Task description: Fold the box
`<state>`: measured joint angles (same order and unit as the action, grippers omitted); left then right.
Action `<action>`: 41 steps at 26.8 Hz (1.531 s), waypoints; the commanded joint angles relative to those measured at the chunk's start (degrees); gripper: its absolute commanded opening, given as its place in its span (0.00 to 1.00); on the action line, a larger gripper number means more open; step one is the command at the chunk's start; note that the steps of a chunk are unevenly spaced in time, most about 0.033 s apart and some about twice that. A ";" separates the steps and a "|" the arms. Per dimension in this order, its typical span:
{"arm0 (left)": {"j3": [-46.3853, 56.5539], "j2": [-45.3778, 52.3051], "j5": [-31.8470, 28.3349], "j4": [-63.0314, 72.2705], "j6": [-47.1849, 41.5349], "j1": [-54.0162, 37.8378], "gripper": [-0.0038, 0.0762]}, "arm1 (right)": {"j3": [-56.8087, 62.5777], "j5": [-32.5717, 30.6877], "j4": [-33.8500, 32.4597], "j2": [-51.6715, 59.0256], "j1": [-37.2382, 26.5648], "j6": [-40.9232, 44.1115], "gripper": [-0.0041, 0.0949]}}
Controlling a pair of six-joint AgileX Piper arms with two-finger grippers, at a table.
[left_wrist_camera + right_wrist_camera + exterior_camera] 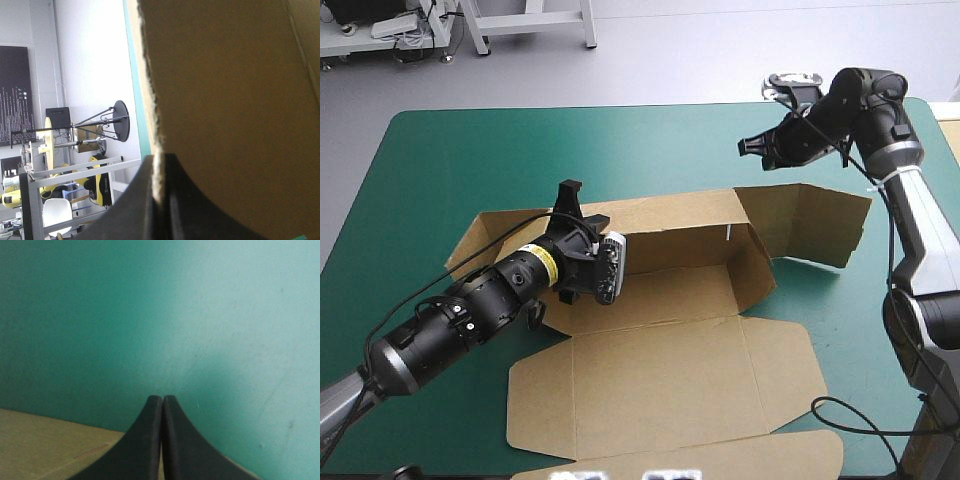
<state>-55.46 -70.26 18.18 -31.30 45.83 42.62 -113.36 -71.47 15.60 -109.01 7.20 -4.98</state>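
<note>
The brown box (pixel 670 300) lies mid-table with its back wall and right end wall raised, the lid (pixel 660 385) flat toward the front edge, and a side flap (pixel 815 225) standing out to the right. My left gripper (pixel 603 262) leans over the back wall. In the left wrist view its fingers (pixel 150 200) are shut on the edge of the box's board (pixel 230 100). My right gripper (pixel 752 147) hangs shut and empty above the far right of the table, clear of the flap. In its own view the right gripper (pixel 162 400) faces the teal-green cover (pixel 200 315), with box board (pixel 45 445) beneath it.
Bare teal-green cover (pixel 470 150) stretches along the far and left sides of the table. A pale piece of board (pixel 950 135) shows at the table's right edge.
</note>
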 commanded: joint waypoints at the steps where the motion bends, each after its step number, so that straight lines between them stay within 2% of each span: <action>1: -1.64 1.21 -3.03 -0.73 -0.50 0.16 0.04 | 3.50 -0.21 2.12 4.25 -0.48 -1.32 0.02; 15: -1.64 1.21 -0.97 -1.03 -2.70 0.06 0.04 | 14.02 -0.32 4.59 11.35 -0.48 -3.49 0.02; 19: -1.64 1.21 -0.97 -1.16 -3.07 0.06 0.04 | 19.29 -0.32 7.68 13.15 -0.48 -5.81 0.02; 26: -1.64 1.21 -0.85 -1.16 -3.07 0.06 0.04 | 25.22 -0.22 8.28 18.44 -0.48 -9.00 0.02; 31: -1.64 1.21 -0.85 -1.28 -3.07 0.06 0.04 | 30.10 0.77 8.85 21.48 -0.48 -15.68 0.02; 32: -1.64 1.21 -0.85 -1.28 -3.07 0.06 0.04 | 31.42 2.16 9.13 22.31 -0.48 -16.97 0.02; 35: -1.64 1.21 -0.33 -1.28 -3.07 0.06 0.04 | 38.36 11.62 13.75 28.05 -0.48 -23.64 0.02; 38: -1.64 1.21 0.05 -1.28 -2.97 0.06 0.04 | 43.93 16.01 17.67 31.59 -0.48 -31.49 0.02; 40: -1.64 1.21 0.68 -1.28 -2.97 0.06 0.04 | 49.39 22.56 21.18 35.14 -0.48 -37.38 0.02; 41: -1.64 1.21 2.48 -1.28 -2.97 0.06 0.04 | 53.92 28.46 23.05 37.98 -0.48 -40.38 0.02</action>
<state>-55.46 -70.33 20.18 -31.80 43.28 42.62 -62.41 -51.04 34.05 -75.87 7.20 -40.47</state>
